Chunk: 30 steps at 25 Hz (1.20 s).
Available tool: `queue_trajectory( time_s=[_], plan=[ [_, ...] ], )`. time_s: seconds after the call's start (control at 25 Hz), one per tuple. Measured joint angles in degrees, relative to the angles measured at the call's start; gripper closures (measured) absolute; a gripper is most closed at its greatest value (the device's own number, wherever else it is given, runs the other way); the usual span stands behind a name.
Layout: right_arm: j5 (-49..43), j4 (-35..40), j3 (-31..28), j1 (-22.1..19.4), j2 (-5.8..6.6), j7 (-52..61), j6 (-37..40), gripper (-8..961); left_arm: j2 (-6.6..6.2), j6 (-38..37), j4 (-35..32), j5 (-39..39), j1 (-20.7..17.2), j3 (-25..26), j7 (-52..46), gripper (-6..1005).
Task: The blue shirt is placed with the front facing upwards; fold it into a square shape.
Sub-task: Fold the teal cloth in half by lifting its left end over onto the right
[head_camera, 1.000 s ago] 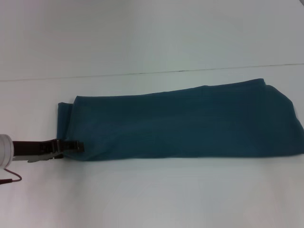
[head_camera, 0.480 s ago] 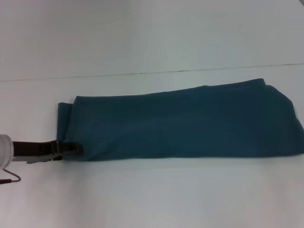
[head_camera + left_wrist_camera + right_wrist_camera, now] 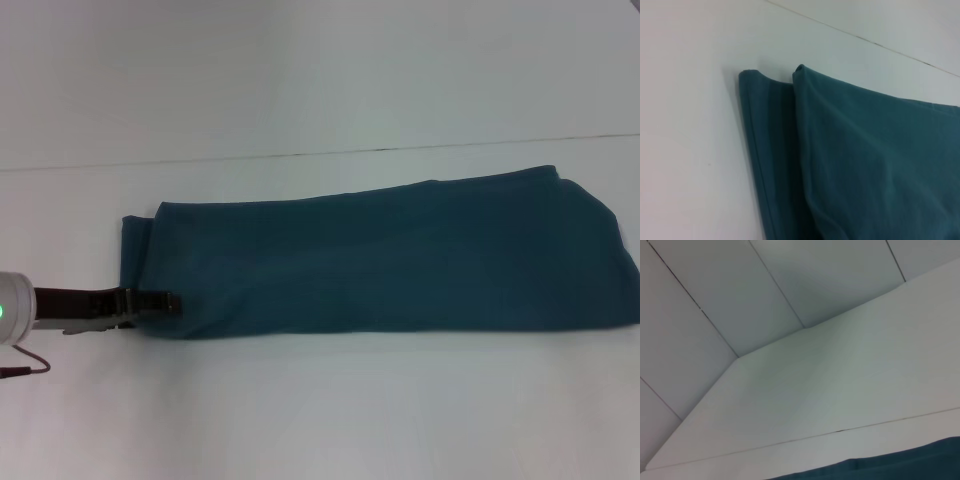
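The blue shirt [image 3: 400, 260] lies on the white table as a long dark teal strip running left to right, with no lettering showing. My left gripper [image 3: 170, 304] reaches in from the left edge and its tip touches the strip's near left corner. The left wrist view shows that end of the shirt [image 3: 865, 160] from close by, with one layer's edge sticking out beside the upper fold. A sliver of the shirt [image 3: 890, 467] shows in the right wrist view. My right gripper is out of view.
The white table [image 3: 300, 420] extends in front of and behind the shirt. A thin dark seam [image 3: 350, 152] crosses it behind the strip. Pale wall panels [image 3: 765, 290] stand beyond the table's far edge.
My left gripper has shifted slightly to the right against the shirt's corner. A green light now shows on its wrist. The shirt lies as before.
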State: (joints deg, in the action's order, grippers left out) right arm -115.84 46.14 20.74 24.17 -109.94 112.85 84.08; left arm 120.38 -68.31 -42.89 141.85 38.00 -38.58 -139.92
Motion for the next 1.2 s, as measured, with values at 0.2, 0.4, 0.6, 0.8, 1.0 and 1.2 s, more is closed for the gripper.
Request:
queue_trajectory(
  time_s=[0.2,0.4,0.6,0.8,1.0,1.2],
  plan=[
    [-0.01,0.00,0.00,0.00,-0.07,0.00,-0.77,933,-0.02,0.13,0.05,0.00,0.03,0.00,0.34,208],
    [-0.08,0.00,0.00,0.00,-0.10,0.00,-1.00,934,0.03,0.17,0.11,0.00,0.15,-0.01,0.41,208],
    [-0.09,0.00,0.00,0.00,-0.24,0.00,-1.06,934,0.23,1.23,-0.03,0.13,0.22,-0.47,0.46,208],
    [-0.09,0.00,0.01,0.00,-0.33,0.00,-1.07,933,0.40,4.16,-0.21,1.01,-0.47,-0.95,1.32,310],
    [-0.06,0.00,0.07,0.00,-0.35,0.00,-1.06,933,0.42,4.36,-0.29,1.70,-0.55,-1.30,1.25,459],
    [-0.01,0.00,-0.01,0.00,-0.35,0.00,-1.04,933,0.49,3.89,-0.33,1.78,-0.48,-2.12,1.05,656]
  ],
)
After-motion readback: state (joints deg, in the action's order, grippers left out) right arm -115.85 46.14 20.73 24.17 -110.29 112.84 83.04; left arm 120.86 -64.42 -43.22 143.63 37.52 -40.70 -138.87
